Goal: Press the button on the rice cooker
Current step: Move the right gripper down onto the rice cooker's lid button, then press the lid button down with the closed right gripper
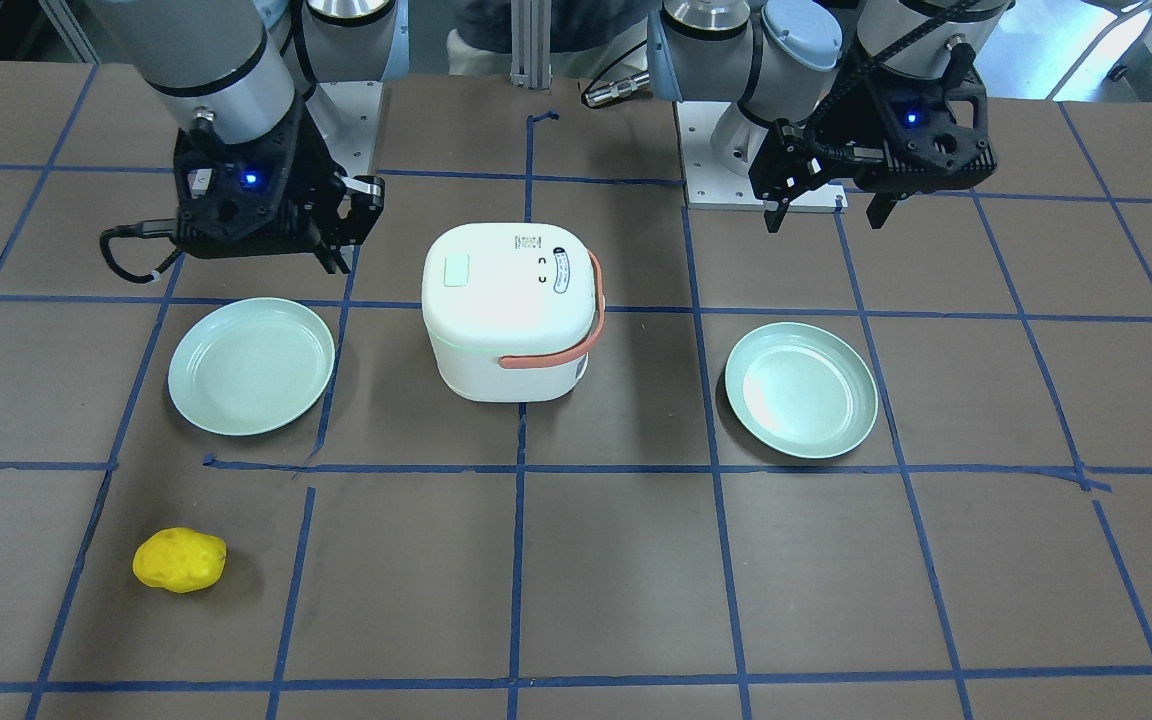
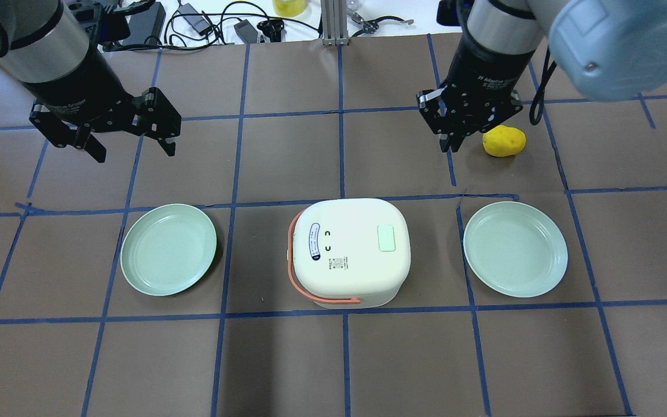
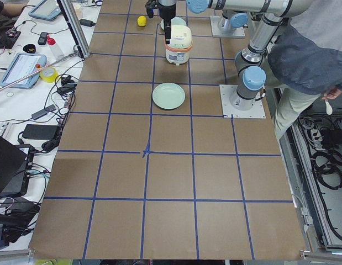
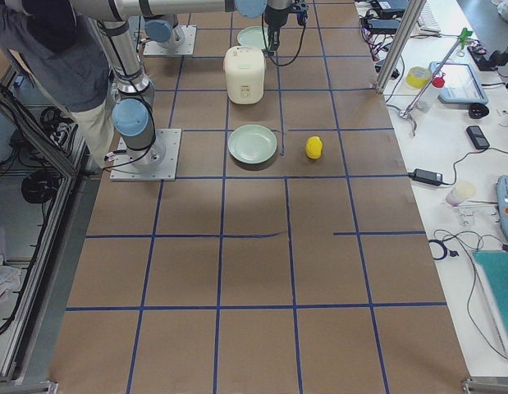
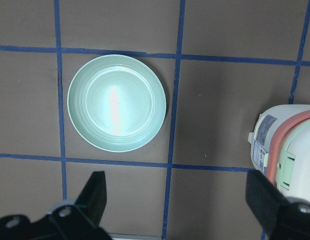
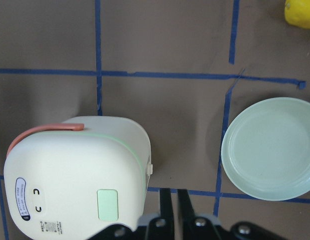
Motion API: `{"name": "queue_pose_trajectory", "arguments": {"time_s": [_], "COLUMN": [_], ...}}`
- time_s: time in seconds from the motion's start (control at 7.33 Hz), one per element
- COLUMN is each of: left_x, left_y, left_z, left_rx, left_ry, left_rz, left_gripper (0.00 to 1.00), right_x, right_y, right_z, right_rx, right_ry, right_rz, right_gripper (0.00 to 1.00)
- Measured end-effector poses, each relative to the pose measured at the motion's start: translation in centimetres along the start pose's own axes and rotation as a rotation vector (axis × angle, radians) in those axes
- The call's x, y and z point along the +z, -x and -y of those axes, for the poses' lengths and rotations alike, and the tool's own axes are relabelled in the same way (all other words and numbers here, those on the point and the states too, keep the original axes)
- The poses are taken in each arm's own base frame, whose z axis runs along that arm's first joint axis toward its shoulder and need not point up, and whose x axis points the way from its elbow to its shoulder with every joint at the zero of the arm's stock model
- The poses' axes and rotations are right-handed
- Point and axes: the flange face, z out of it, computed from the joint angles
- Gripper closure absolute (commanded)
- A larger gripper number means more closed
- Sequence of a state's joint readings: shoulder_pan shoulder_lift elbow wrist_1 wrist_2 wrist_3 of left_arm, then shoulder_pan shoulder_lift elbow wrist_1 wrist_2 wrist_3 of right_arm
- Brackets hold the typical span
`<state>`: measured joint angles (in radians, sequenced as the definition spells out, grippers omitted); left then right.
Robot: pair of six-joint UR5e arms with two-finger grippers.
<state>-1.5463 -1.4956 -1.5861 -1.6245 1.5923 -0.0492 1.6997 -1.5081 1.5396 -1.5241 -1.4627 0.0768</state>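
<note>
The brown tabletop (image 2: 287,359) is crossed by a grid of blue tape lines. A white rice cooker (image 2: 348,252) stands at its middle, lid down, with a salmon handle (image 2: 294,272) folded around the side toward the robot's left. A pale green plate (image 2: 168,249) lies to the left of the cooker and a second plate (image 2: 515,249) to its right, both apart from it. The left gripper (image 2: 135,153) hangs above the tabletop beyond the first plate, its fingers spread wide. The right gripper (image 2: 448,146) hangs beyond the cooker's right side, fingers drawn together, well away from a yellow lump (image 2: 504,141). The pale green square button (image 2: 387,238) sits on the cooker's lid, toward the right, with neither gripper touching it
</note>
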Motion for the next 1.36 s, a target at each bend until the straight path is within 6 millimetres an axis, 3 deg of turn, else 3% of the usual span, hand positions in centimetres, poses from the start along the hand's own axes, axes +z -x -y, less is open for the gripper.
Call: {"name": "queue_pose_trajectory", "arguments": {"time_s": [0.55,0.82,1.36], "left_x": [0.0,0.0,0.0], "left_y": [0.0,0.0,0.0], "left_z": [0.0,0.0,0.0], "left_rx": [0.000,-0.001,0.000], "left_ry": [0.000,0.000,0.000], "left_rz": [0.000,0.000,0.000], "left_gripper": [0.00,0.00,0.00], "right_x": [6.4,9.1,11.8], "right_y": [4.6,5.8,6.5], "right_z": [-2.4,-3.3,-4.4], "right_rx": [-0.041,-0.058,-0.062], "right_ry": [0.042,0.023,0.046], "right_rz": [-0.016,-0.019,-0.028], "right_gripper": [0.97,0.97,0.97]}}
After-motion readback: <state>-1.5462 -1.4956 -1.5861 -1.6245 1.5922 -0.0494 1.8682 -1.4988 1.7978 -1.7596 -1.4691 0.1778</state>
